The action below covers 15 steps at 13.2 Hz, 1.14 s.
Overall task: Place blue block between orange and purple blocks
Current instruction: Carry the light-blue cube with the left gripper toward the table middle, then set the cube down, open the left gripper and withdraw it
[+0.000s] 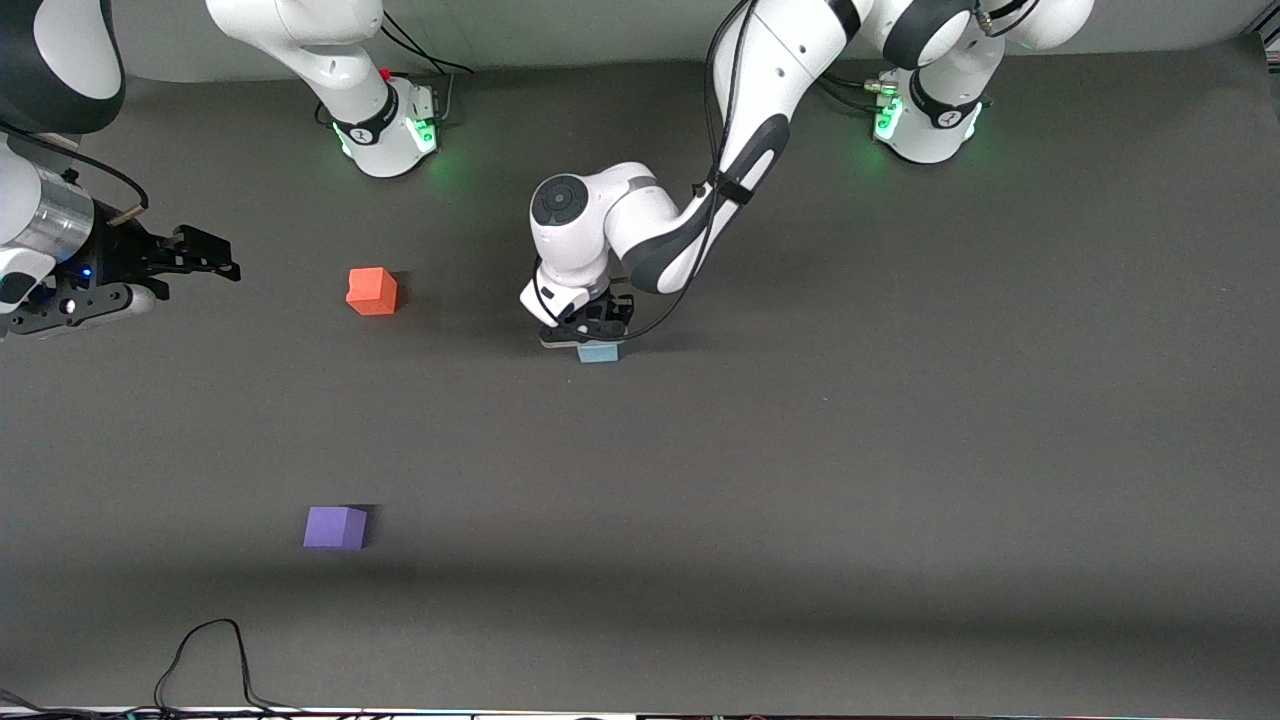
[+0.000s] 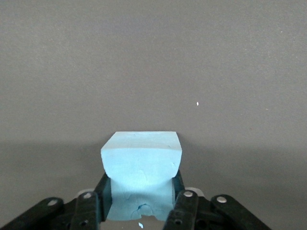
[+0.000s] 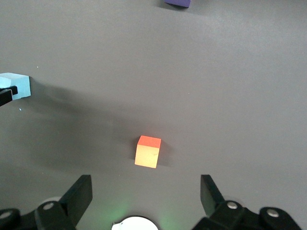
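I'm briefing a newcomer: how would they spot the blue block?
On the gray table, find the left gripper near the middle. The blue block sits between its fingers, the only pale sky-blue cube; the orange block and purple block lie apart.

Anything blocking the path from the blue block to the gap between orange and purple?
Nothing visible. The left pincer is half open around the blue block; bare table lies from there to the gap between the orange block and purple block.

My left arm is folded down to mid-bench, wrist vertical, left tool (image 1: 590, 335) low at the bench with its fingers (image 2: 184, 208) half open around the blue block (image 2: 142, 172). My right arm waits at its end, right tool (image 1: 190, 255) raised, fingers (image 3: 79, 196) spread wide.
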Tool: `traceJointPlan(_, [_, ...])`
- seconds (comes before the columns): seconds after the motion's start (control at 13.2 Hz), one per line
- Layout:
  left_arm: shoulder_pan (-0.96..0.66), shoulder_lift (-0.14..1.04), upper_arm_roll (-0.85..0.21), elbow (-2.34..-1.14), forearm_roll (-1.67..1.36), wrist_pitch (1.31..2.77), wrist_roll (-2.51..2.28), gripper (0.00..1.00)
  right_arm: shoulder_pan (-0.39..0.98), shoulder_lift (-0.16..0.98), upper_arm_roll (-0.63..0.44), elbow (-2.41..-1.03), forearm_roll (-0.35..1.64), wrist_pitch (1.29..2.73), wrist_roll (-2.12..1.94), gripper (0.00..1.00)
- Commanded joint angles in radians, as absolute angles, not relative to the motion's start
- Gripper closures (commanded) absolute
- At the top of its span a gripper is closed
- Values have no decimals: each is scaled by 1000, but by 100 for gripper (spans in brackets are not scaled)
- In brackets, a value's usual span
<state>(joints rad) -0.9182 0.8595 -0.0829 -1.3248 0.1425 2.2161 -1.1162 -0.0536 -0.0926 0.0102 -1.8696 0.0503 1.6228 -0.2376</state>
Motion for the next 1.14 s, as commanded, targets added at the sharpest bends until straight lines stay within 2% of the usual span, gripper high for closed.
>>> traceJointPlan(0.0, [-925,876,-77,-1299,166,2215,-1132,0,-60,-81,11,-1845,67,1600,-258,0])
traceJointPlan(0.23, [-904,833,-78,-1293,164,2180,-1121,0,-60,-81,11,-1845,67,1600,-258,0])
traceJointPlan(0.45, [-781,702,-95,-1302,100,2048,-1044,0,-58,-83,11,-1847,69,1595,-258,0])
traceJointPlan(0.61, [-642,579,-95,-1385,-4,2010,-881,0,-57,-83,11,-1847,68,1595,-258,0])
traceJointPlan(0.83, [-407,347,-95,-1612,-96,1967,-586,0,-49,-86,12,-1848,69,1594,-256,0])
traceJointPlan(1.06, [-176,233,-92,-1651,-107,1756,-248,0,-6,-97,28,-1847,71,1582,-229,0])
